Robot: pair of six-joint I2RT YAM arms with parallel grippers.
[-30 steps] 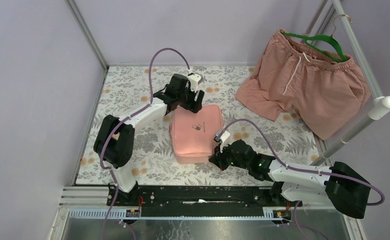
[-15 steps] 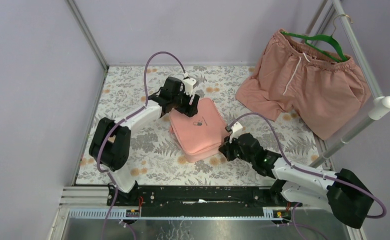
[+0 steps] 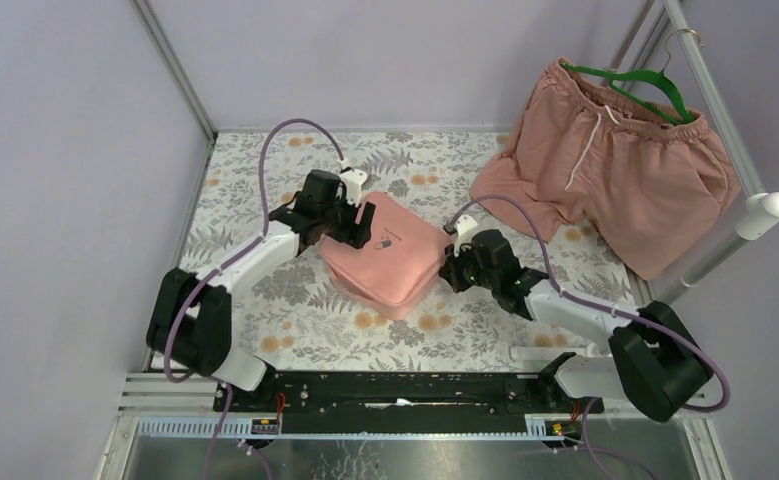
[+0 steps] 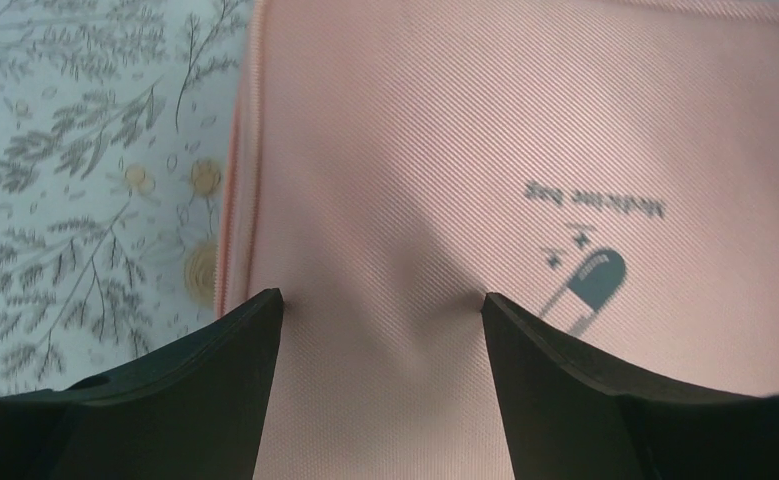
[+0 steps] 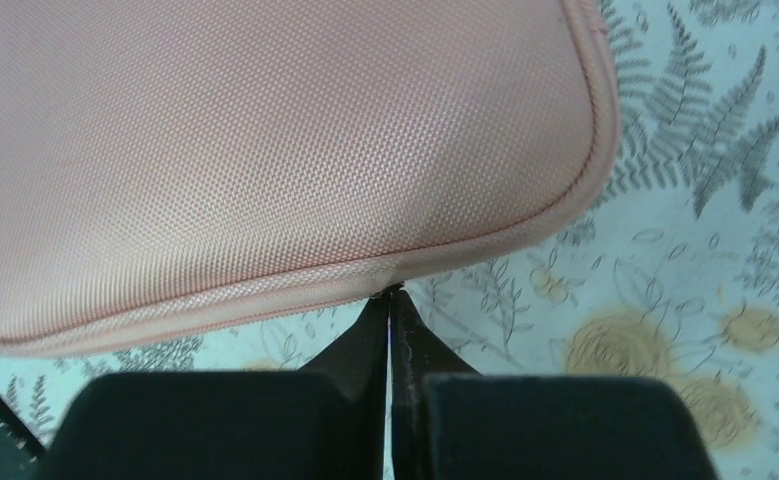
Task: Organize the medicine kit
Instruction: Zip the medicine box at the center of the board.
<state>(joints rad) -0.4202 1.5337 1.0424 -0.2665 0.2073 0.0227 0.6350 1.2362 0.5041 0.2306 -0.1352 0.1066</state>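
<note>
The medicine kit (image 3: 390, 265) has turned; it is soft and dents under your spread left gripper (image 4: 380, 297). Take the seam (image 5: 295, 285), at your clenched right gripper (image 5: 392, 295).

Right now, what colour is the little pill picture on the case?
Dark grey pill logo, clearest in the left wrist view.
</note>
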